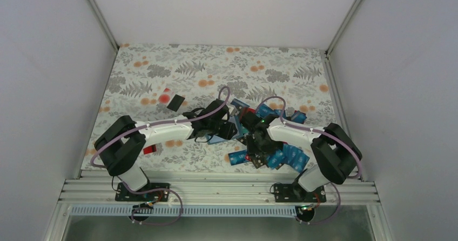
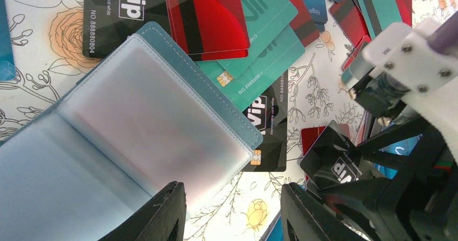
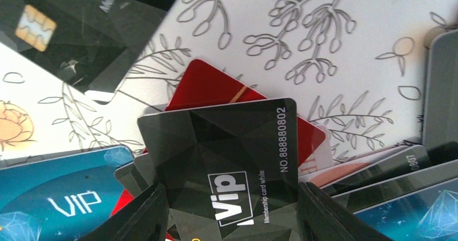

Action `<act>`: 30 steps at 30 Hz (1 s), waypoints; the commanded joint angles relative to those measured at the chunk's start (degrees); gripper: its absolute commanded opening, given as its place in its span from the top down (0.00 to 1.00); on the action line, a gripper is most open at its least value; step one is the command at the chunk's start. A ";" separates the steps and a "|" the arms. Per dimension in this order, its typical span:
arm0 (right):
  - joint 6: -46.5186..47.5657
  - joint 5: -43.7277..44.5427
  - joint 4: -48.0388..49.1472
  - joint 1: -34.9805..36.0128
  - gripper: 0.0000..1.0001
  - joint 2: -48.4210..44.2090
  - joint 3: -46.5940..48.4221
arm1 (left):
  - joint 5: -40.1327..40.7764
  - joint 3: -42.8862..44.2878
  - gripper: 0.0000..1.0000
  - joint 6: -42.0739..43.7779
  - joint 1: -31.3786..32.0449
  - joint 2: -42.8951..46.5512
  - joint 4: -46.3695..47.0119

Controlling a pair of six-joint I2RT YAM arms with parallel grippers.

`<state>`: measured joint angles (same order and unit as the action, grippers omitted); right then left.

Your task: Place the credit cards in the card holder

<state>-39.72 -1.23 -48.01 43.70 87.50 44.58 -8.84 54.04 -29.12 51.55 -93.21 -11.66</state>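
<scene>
The card holder (image 2: 135, 122) lies open on the floral cloth, its clear inner sleeve up; in the top view it (image 1: 231, 126) sits between the two arms. My left gripper (image 2: 232, 219) (image 1: 219, 128) is open, its left finger (image 2: 162, 214) over the holder's near edge and nothing held. My right gripper (image 3: 232, 219) (image 1: 249, 139) is part open around a black VIP card (image 3: 227, 160), holding it tilted above the pile, right of the holder (image 2: 335, 162). Red, teal and black credit cards (image 2: 237, 30) lie fanned beyond the holder.
More blue cards (image 1: 289, 157) lie near the right arm's base, and others (image 1: 270, 111) lie behind it. A black card (image 1: 175, 101) and a red one (image 1: 164, 96) lie apart at the left. White walls (image 1: 48, 89) close in the cloth.
</scene>
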 commanded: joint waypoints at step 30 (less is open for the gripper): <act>-1.01 0.57 3.00 1.29 0.25 -2.11 0.51 | 3.40 -1.40 0.56 -3.67 0.19 7.06 0.81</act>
<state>-41.45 0.16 -46.72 45.08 83.70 46.92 -6.00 53.52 -32.36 51.55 -86.96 -11.55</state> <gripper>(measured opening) 0.740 0.444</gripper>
